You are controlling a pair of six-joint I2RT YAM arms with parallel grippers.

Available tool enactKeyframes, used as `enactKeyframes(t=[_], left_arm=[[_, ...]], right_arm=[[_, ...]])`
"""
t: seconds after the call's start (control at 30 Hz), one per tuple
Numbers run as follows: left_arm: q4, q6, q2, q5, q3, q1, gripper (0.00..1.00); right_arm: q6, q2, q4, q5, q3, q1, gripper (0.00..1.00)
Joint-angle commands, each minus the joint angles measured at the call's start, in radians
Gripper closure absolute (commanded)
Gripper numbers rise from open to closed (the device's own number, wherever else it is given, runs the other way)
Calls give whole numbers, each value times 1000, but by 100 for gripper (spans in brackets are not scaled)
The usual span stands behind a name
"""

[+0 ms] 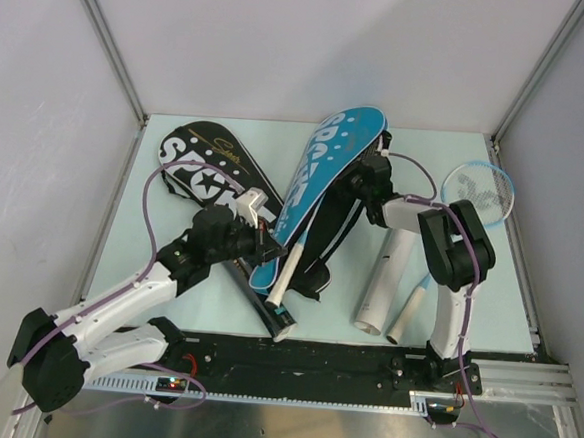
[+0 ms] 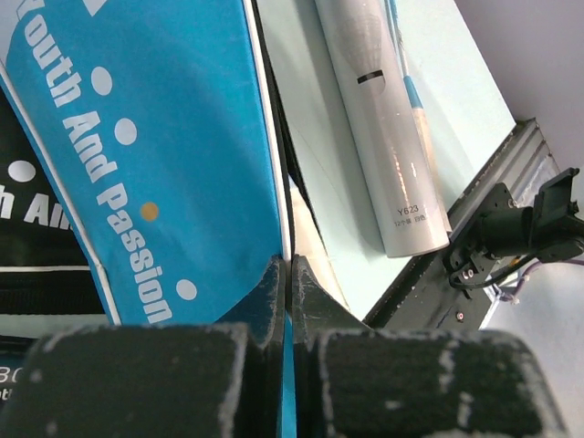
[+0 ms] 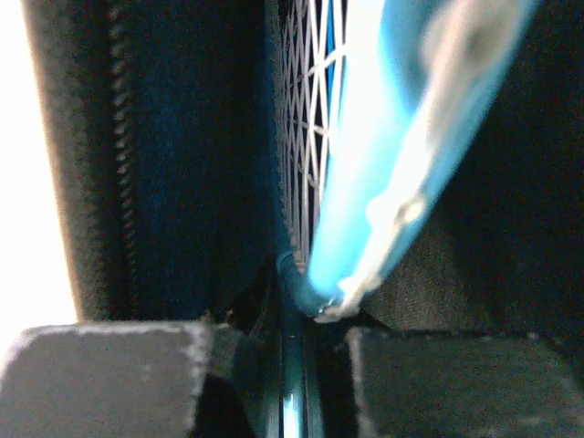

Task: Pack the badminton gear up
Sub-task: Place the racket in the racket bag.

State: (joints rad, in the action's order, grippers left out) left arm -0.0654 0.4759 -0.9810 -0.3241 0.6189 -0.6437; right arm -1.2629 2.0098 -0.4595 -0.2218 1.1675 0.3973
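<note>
1. A pale green desk is enclosed on three sides by plain grey walls.
2. A blue racket-shaped cover with white lettering is laid slantwise across the middle of the desk, its wide end toward the far wall.
3. A black racket-shaped cover lettered "SPORT" is laid to the left of it. In the left wrist view it is partly overlain by the blue cover.
4. The left hand is clenched on the white-trimmed edge of the blue cover, near its narrow end. Only that thin edge is seen between the fingers.
5. The right hand is set at the wide end of the blue cover.
6. In the right wrist view, the jaws are drawn almost together on the shaft of a strung racket with a light-blue frame. The racket is held inside the dark, zip-edged opening of the cover.
7. A white grip is seen protruding from the cover's narrow end.
8. A long black tube is laid slantwise just beside that grip, reaching the desk's near edge.
9. A long white tube is laid flat to the right of the blue cover.
10. A second light-blue-framed racket is laid at the right side, its handle just beside the white tube.
</note>
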Motion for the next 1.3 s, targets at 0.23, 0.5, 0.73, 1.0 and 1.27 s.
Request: enactKeyframes(t=[0.23, 0.5, 0.73, 1.0, 1.27], left_arm=[[50, 49, 4, 58, 4, -9, 100], [59, 51, 4, 112, -1, -9, 100], [107, 63, -5, 123, -13, -10, 100], [138, 97, 17, 115, -33, -9, 100], [153, 76, 38, 66, -75, -9, 100]], right_arm=[[133, -58, 181, -158, 81, 26, 48], [163, -216, 274, -205, -70, 33, 48], [169, -290, 334, -238, -177, 55, 49], [37, -301, 150, -184, -254, 60, 98], [-54, -124, 4, -148, -94, 24, 100]])
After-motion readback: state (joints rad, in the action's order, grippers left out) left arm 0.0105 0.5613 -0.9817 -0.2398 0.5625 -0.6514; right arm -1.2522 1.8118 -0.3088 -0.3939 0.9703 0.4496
